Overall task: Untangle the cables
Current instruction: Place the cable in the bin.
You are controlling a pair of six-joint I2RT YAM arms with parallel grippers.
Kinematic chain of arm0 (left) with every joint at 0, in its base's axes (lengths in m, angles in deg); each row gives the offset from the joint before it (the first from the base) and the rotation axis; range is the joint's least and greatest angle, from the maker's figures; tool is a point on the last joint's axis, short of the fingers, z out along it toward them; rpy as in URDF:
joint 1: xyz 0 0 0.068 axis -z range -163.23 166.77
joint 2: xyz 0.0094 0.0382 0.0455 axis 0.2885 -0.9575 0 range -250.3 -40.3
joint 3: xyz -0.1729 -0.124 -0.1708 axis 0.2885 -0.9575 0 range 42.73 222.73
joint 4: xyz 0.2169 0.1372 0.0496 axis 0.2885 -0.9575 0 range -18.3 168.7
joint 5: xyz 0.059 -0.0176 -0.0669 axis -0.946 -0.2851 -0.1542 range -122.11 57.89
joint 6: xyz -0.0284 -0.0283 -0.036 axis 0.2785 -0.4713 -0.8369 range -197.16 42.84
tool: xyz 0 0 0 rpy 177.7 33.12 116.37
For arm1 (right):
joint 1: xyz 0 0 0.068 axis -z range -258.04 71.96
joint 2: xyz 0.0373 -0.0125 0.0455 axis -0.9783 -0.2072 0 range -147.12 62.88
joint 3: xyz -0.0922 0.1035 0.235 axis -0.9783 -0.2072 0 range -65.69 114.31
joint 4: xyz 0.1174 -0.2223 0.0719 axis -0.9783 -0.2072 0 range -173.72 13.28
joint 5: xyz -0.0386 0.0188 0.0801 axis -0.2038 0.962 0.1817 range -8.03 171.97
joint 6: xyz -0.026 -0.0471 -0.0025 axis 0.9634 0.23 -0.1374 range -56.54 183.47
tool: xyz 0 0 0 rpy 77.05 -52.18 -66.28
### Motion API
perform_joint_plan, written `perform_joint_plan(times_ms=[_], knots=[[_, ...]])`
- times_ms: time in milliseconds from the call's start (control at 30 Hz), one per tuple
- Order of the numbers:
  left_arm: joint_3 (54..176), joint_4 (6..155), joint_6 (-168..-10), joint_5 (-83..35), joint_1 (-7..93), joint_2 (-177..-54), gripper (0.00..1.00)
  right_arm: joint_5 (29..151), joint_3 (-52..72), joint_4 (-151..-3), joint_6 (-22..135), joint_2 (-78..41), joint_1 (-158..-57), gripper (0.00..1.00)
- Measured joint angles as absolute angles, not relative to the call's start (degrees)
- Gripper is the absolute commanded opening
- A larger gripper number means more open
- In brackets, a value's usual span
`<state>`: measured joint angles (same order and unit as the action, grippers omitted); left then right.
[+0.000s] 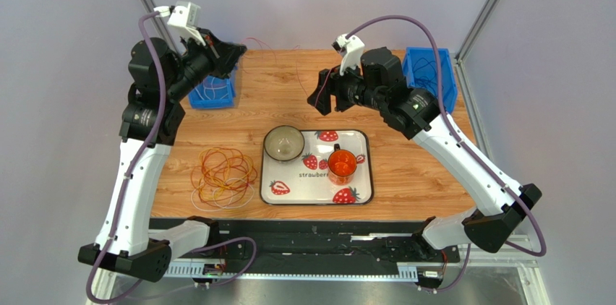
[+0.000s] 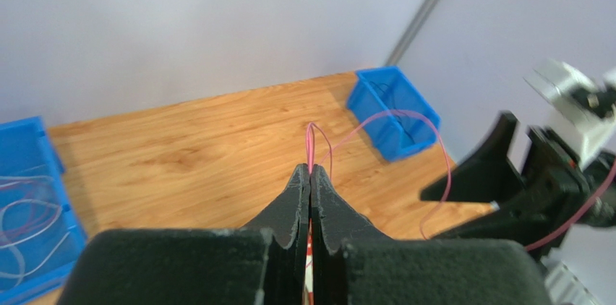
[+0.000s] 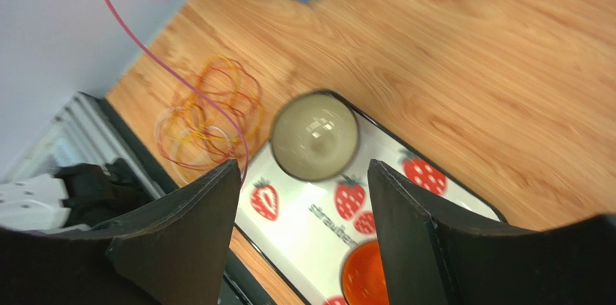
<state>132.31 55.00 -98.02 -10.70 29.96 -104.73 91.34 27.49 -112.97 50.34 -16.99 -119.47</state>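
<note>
My left gripper (image 2: 310, 169) is shut on a thin pink cable (image 2: 312, 144) raised high over the table's back left (image 1: 230, 56). From the shut tips the cable arcs rightward and hangs down beside the right arm. My right gripper (image 3: 304, 164) is open with nothing between its fingers, above the tray (image 1: 323, 99). The pink cable (image 3: 166, 66) comes down past the tip of its left finger. A tangle of yellow, orange and red-brown cables (image 1: 223, 175) lies on the table's front left, also in the right wrist view (image 3: 210, 113).
A strawberry-print tray (image 1: 361, 175) holds a grey bowl (image 1: 283, 143) and an orange cup (image 1: 341, 165). One blue bin (image 1: 213, 95) at the back left holds white and purple cables (image 2: 29, 196). A second blue bin (image 1: 430, 74) stands at the back right.
</note>
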Motion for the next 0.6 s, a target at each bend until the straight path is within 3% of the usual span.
perform_joint_plan(times_ms=[333,433,600], knots=[[144.7,52.6,-101.2,-12.5,17.9,-110.9,0.00,73.6,20.9,-124.4,54.6,-14.3,-118.4,0.81],[146.4,52.4,-102.2,-13.3,14.7,-111.3,0.00,71.8,19.0,-125.8,53.8,-12.6,-116.1,0.90],[144.9,49.8,-102.4,-19.2,10.5,-110.6,0.00,74.2,18.4,-125.2,51.6,-6.0,-111.0,0.93]])
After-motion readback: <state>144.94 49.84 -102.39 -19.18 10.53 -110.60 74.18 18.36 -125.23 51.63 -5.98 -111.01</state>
